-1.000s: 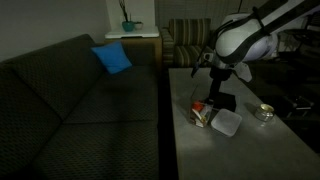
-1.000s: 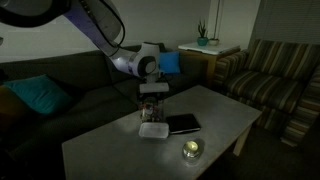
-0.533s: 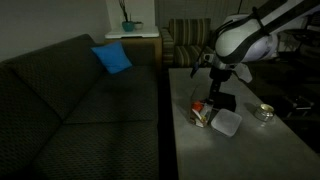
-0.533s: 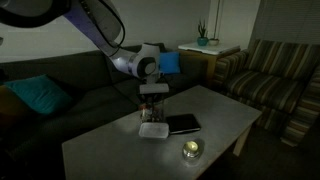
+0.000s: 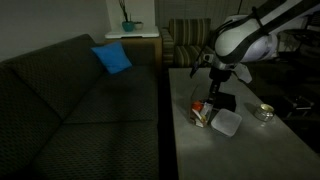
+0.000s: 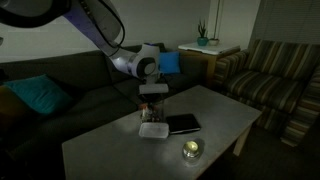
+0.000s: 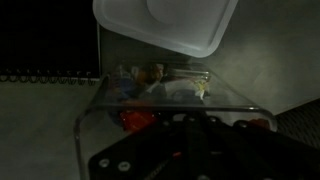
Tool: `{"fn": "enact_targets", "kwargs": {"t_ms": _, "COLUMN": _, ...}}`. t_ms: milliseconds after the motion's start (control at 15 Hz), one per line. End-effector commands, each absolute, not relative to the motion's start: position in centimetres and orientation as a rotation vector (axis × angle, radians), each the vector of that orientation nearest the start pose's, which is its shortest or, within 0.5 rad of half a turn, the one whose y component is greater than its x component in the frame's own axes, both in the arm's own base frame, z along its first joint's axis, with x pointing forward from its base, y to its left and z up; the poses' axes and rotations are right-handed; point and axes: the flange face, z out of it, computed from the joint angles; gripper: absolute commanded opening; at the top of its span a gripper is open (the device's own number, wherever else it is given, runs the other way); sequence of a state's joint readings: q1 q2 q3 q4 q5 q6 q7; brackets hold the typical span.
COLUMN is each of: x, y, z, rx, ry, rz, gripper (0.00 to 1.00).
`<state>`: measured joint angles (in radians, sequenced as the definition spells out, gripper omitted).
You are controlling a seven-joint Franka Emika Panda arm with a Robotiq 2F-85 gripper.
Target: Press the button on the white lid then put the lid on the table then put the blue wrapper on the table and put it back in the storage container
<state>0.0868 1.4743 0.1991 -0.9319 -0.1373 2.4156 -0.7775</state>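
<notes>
Dim room, little light. A long light-grey counter [image 5: 255, 150] runs beside a dark sofa [image 5: 70, 105] with a blue cushion [image 5: 112, 58] at its far end. Behind them are a striped armchair [image 5: 186, 45] and a potted plant [image 5: 126, 18] on a side table. Grouped close on the counter: a clear box [image 5: 202, 114] with orange-red and white contents, lid off; the white lid [image 5: 227, 123] lying flat on the counter just beside the box; a flat black slab [image 5: 225, 102] just behind the lid. A small round silvery dish [image 5: 263, 112] sits apart, nearer the counter's other long edge. The white arm [image 5: 240, 40] reaches in from above, and the tool [image 5: 212, 104] points straight down at the box's open top. An exterior view from the opposite side adds a teal cushion [image 6: 40, 95] on the sofa's near end and shows lid [image 6: 153, 130], slab [image 6: 184, 124] and dish [image 6: 190, 150] spread plainly across the grey top. There the box is hard to make out beneath the tool [image 6: 153, 103]. Only the wrist view looks into the box [image 7: 110, 110]: clear walls, a jumble of orange-red and pale contents, the lid [image 7: 165, 20] just past the far wall on bare counter [image 7: 275, 60]. The tool [image 7: 185, 128] is a dark shape at the box's rim with its jaws drawn fully together. Too dark to tell whether anything is pinched between them, and no wrapper can be picked out for certain
</notes>
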Motion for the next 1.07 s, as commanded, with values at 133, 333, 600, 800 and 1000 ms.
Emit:
{"fn": "enact_targets", "kwargs": {"t_ms": 133, "x": 72.1, "y": 15.3, "z": -4.3, "rx": -2.692, "ry": -1.427, "rz": -0.081, "gripper": 0.0}}
{"fn": "enact_targets", "kwargs": {"t_ms": 333, "x": 72.6, "y": 15.2, "z": -3.7, "rx": -2.713, "ry": -1.413, "rz": -0.083, "gripper": 0.0}}
{"fn": "enact_targets", "kwargs": {"t_ms": 600, "x": 73.3, "y": 15.2, "z": -2.3, "rx": -2.746, "ry": -1.411, "rz": -0.111, "gripper": 0.0}}
{"fn": "enact_targets", "kwargs": {"t_ms": 800, "x": 73.9, "y": 15.1, "z": -0.8, "rx": -2.779, "ry": -1.404, "rz": -0.123, "gripper": 0.0}}
{"fn": "enact_targets", "kwargs": {"t_ms": 1000, "x": 74.6, "y": 14.9, "z": 1.1, "rx": -2.83, "ry": -1.392, "rz": -0.127, "gripper": 0.0}}
